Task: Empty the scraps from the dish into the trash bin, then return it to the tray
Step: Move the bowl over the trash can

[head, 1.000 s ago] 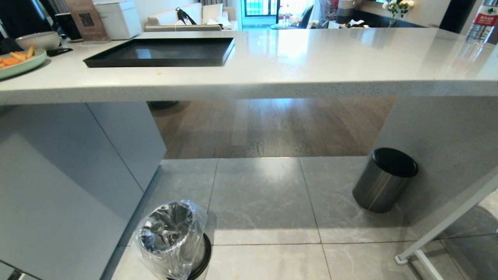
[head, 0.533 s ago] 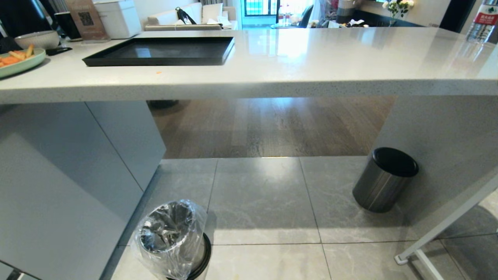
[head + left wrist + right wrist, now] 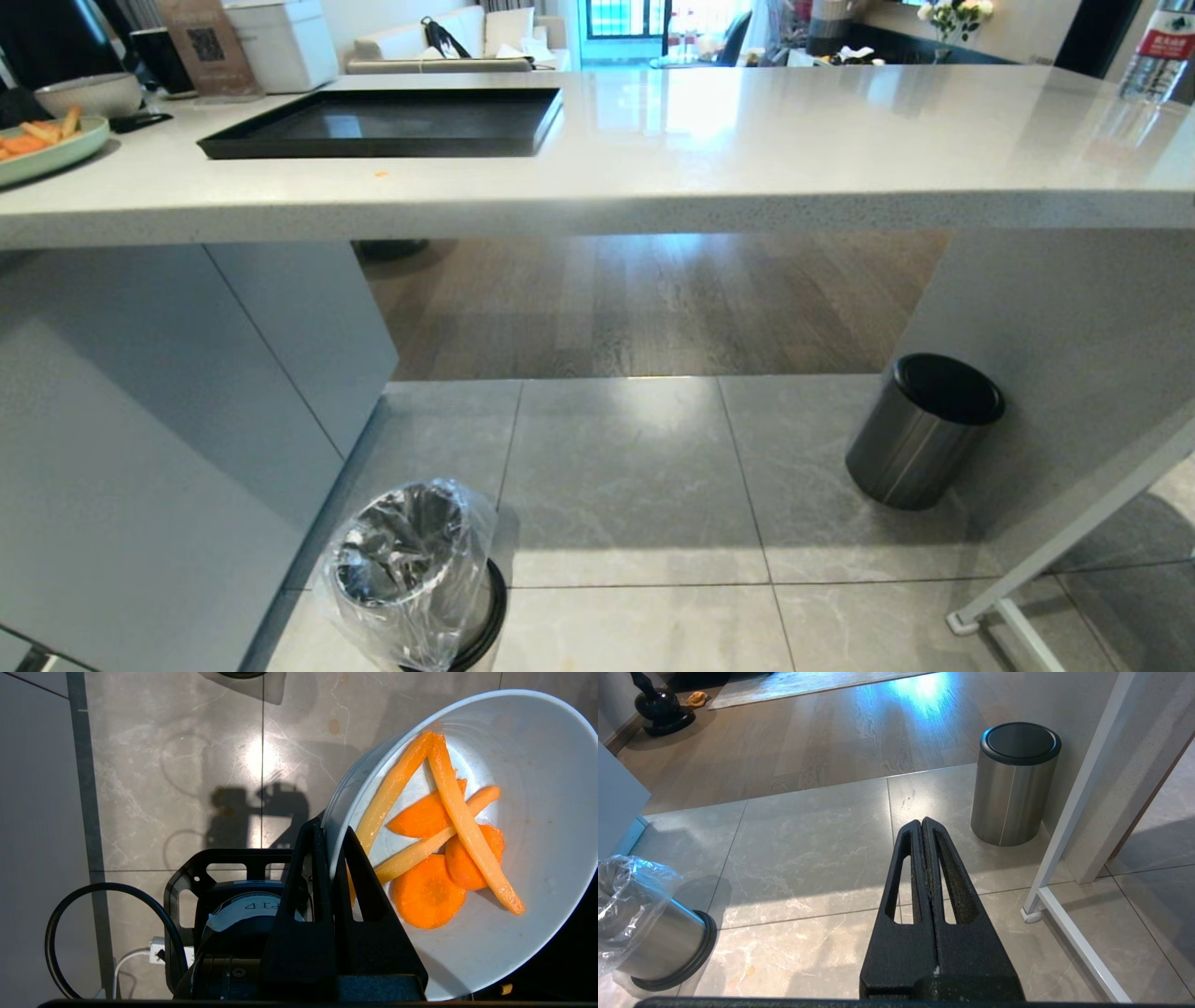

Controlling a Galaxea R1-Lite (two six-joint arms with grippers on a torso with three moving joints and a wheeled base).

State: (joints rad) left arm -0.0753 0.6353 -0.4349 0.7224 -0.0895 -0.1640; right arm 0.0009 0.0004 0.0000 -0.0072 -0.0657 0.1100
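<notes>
We have the dish [image 3: 490, 812] clamped by its rim in our left gripper [image 3: 329, 835], held above the tiled floor with the scraps [image 3: 439, 854] lying inside, so we judge the emptying not yet done. Our right gripper [image 3: 923, 826] hangs idle, jaws together. Next we must bring the dish over the bin [image 3: 411, 569] and tip it; the tray [image 3: 383, 123] waits on the counter.
</notes>
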